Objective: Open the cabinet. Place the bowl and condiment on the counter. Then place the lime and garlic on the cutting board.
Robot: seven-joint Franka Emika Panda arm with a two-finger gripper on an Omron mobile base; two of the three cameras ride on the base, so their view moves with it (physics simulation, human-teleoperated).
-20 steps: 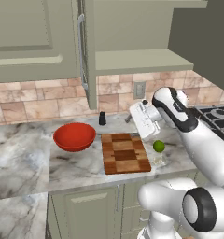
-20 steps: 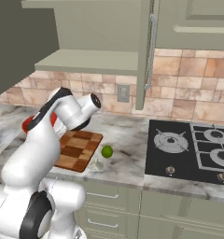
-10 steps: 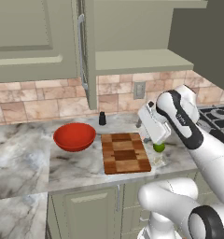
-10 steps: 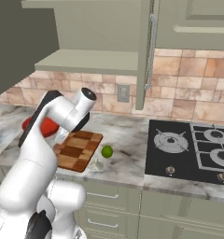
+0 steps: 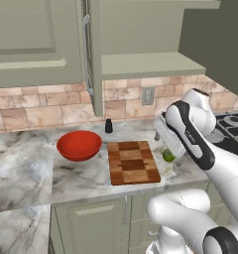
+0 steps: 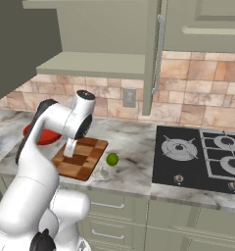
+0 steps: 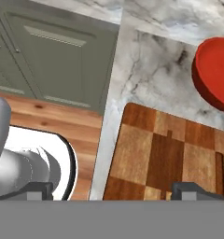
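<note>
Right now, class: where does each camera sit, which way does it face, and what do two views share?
Left base view: behind-left, looking down at bowl, board; arm lower right.
Right base view: behind-right, facing lime, hob; arm lower left.
Hand view: on hand, looking down at board, bowl; claw open.
Base views share board, lime.

The bent arm holds its gripper [image 7: 111, 191] spread wide, pointing downward.

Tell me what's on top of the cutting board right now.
Nothing rests on the cutting board where it shows. The lime and garlic lie on the counter beside it. The arm hides one strip.
</note>
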